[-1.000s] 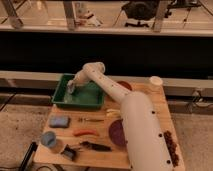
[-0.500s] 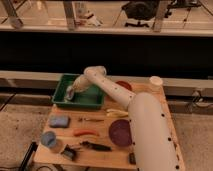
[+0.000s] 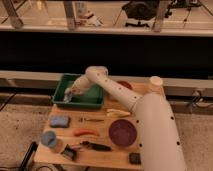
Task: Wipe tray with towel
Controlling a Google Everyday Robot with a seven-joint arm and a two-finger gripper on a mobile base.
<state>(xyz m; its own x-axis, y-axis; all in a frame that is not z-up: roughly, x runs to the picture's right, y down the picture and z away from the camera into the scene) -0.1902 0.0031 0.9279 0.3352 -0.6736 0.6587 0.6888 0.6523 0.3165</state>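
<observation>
A green tray (image 3: 92,102) stands at the back left of the wooden table (image 3: 102,120). My white arm reaches over from the right and bends down into the tray. My gripper (image 3: 71,94) is low inside the tray's left half. It is shut on a pale towel (image 3: 67,97) that is pressed against the tray floor near the left wall. The fingers are mostly hidden by the towel and the wrist.
In front of the tray lie a blue sponge (image 3: 59,121), a blue cup (image 3: 48,139), an orange-red piece (image 3: 84,132), a yellow banana (image 3: 119,113), a maroon plate (image 3: 123,132) and a black tool (image 3: 95,146). A red bowl (image 3: 125,85) and a white cup (image 3: 156,83) stand at the back right.
My gripper with the towel has slid a little toward the tray's front left. The elbow has shifted slightly with it. The table objects have not moved.
</observation>
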